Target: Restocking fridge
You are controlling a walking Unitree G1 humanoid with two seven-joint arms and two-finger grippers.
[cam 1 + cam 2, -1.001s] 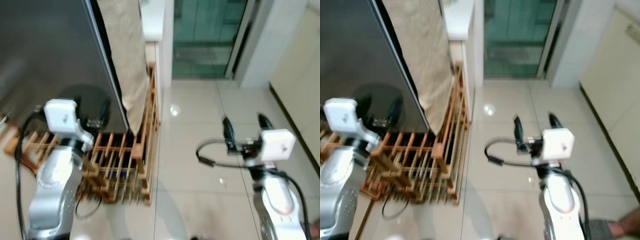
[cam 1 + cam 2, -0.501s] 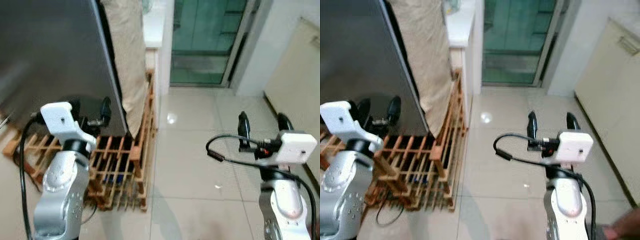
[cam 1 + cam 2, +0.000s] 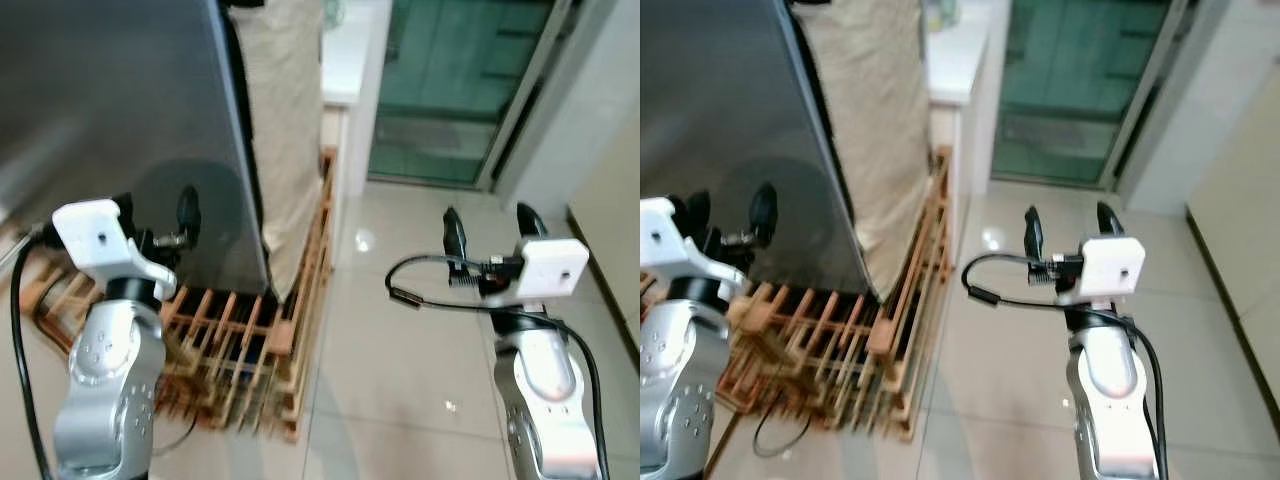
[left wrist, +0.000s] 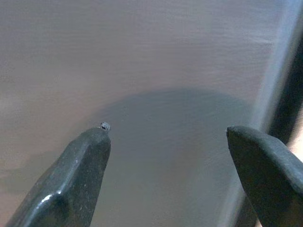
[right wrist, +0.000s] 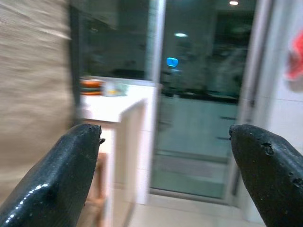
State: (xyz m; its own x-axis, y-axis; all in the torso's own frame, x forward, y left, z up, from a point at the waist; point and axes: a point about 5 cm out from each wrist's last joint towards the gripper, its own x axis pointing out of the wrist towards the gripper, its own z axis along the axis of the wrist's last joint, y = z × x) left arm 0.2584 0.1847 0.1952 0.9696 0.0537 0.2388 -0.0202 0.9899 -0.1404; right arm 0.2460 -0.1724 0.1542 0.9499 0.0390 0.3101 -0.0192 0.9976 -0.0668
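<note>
The fridge's grey steel door (image 3: 110,120) stands shut at my left. My left gripper (image 3: 156,212) is raised close in front of its lower part, open, with nothing between its fingers. In the left wrist view the two black fingertips (image 4: 87,156) are spread wide before the bare steel, with the door's dark edge (image 4: 289,94) just beside them. My right gripper (image 3: 490,225) is held up over the tiled floor (image 3: 400,380), open and empty. It points toward a green glass door (image 5: 199,104).
A wooden slatted rack (image 3: 250,350) lies on the floor against the fridge's foot, with a black cable under it. A beige cloth (image 3: 285,130) hangs beside the fridge. Behind it is a white counter (image 3: 345,60); a cream cabinet (image 3: 1240,220) stands at the right.
The whole picture has shifted, so the camera has moved; the fridge door now takes up more of the view. Both grippers stay raised and open, holding nothing.
</note>
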